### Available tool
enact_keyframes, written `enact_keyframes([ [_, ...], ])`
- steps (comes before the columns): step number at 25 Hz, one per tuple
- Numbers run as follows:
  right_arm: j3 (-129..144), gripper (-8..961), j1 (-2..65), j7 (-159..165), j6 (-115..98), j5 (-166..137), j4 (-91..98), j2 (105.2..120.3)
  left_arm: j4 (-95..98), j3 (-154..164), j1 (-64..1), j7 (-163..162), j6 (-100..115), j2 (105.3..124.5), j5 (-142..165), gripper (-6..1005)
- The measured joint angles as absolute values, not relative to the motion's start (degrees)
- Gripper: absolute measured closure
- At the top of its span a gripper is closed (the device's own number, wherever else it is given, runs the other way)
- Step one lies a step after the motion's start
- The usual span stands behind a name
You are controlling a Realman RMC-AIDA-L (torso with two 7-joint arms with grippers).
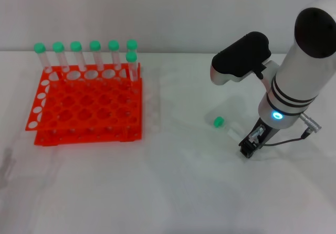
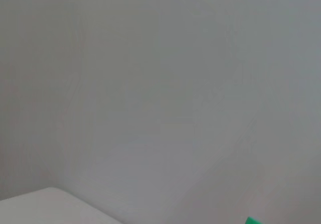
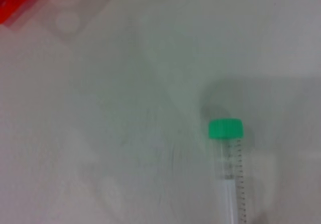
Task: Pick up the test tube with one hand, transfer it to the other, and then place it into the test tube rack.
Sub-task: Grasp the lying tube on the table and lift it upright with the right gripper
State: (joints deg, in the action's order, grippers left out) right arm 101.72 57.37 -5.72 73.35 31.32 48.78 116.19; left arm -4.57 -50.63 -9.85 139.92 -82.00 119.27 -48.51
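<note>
Along the rack's [image 1: 86,105] back edge stand seven green-capped tubes [image 1: 95,55].

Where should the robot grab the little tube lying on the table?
Probably around the clear middle of the test tube, coming from above. It lies flat on the white table, its green cap pointing toward the test tube rack, so the round sides are free. The right gripper is beside its tip.
</note>
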Motion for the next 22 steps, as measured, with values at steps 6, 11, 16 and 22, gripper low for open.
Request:
enact_keyframes([
  [6,102.17,686,57.1,-6.56,72.82,31.52,48.86,116.19,-4.57,-50.63,-9.85,139.92,-81.99,119.27,-48.51,119],
  [11,101.5,724,56.38,-7.92,73.21,31.9,51.09,115.93,-4.57,-50.65,-9.83,140.06,-82.0,119.27,-48.53,120],
  [16,98.62,761,51.93,-8.63,73.79,31.16,60.42,115.45,-4.28,-50.22,-10.45,139.8,-81.67,119.13,-47.33,120],
  [22,92.3,764,38.86,-15.76,68.32,34.19,77.5,115.68,-4.49,-50.54,-11.02,139.39,-81.74,119.05,-46.9,120],
])
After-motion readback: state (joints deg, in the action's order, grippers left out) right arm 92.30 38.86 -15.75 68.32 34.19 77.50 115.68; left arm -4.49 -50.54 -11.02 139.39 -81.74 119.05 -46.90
